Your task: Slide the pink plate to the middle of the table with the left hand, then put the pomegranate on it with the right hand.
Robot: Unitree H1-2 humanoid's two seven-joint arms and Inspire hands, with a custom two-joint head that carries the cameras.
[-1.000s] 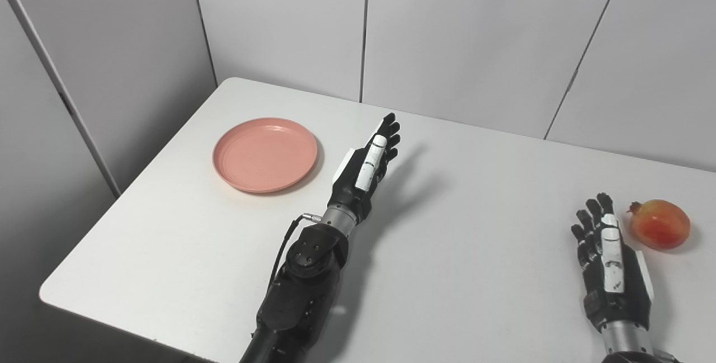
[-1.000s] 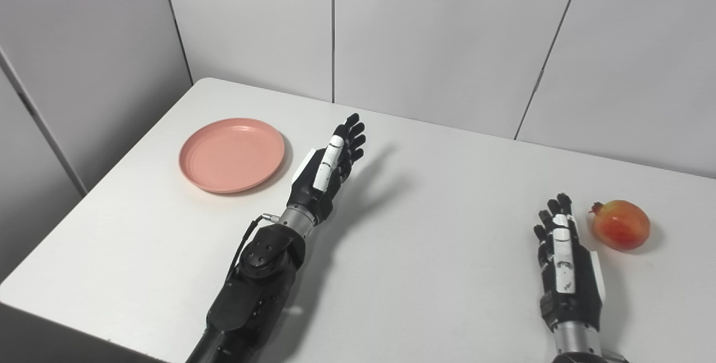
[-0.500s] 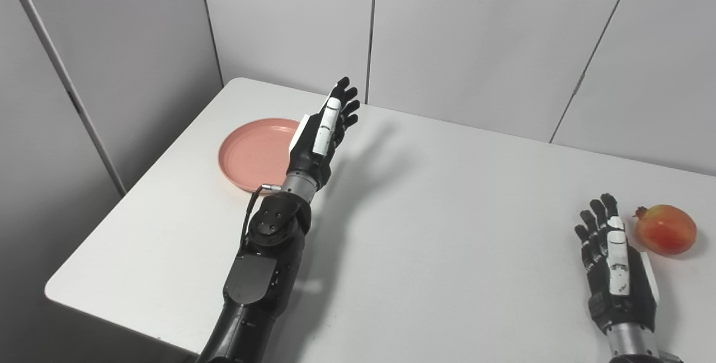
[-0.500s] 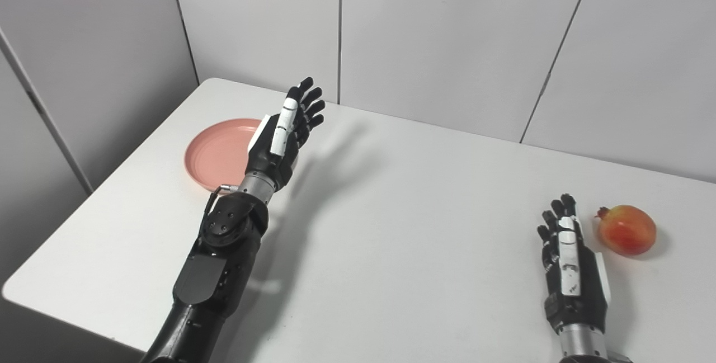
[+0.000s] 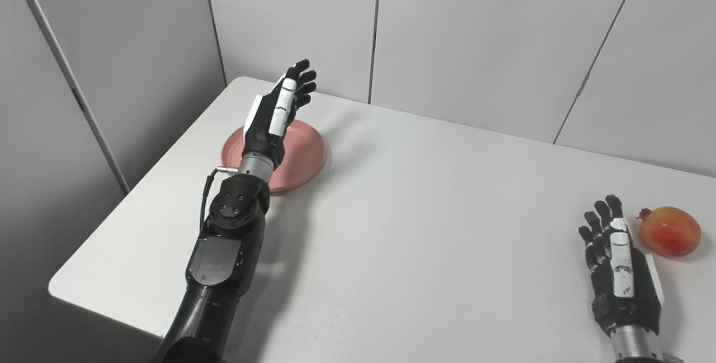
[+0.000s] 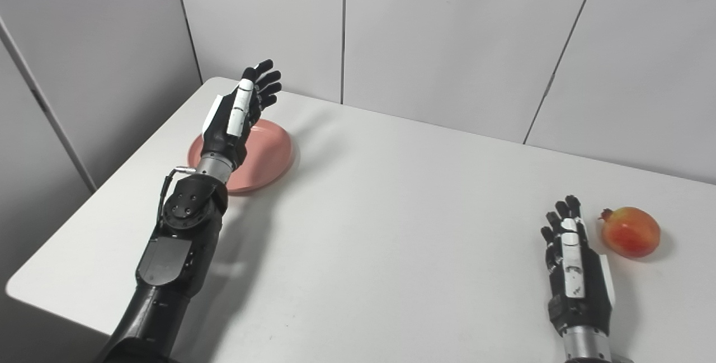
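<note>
- Since a second ago, the left robot hand (image 5: pixel 278 112) has swung from the tabletop's middle, right of the plate, to a spot over the plate at the far left; the whole view has shifted a little too, so the camera moved.
- Nearest, the right robot hand (image 5: pixel 618 265) rests on the white tabletop (image 5: pixel 425 229) at the right, fingers spread, gripping nothing.
- Just beyond and right of it lies the pomegranate (image 5: pixel 669 231), near its fingertips but apart from them.
- Farther off, the left robot hand is open and empty, fingers extended and pointing away, covering the left part of the pink plate (image 5: pixel 305 153); whether it touches the plate cannot be told.
- That plate sits near the far-left corner, well apart from the pomegranate.
</note>
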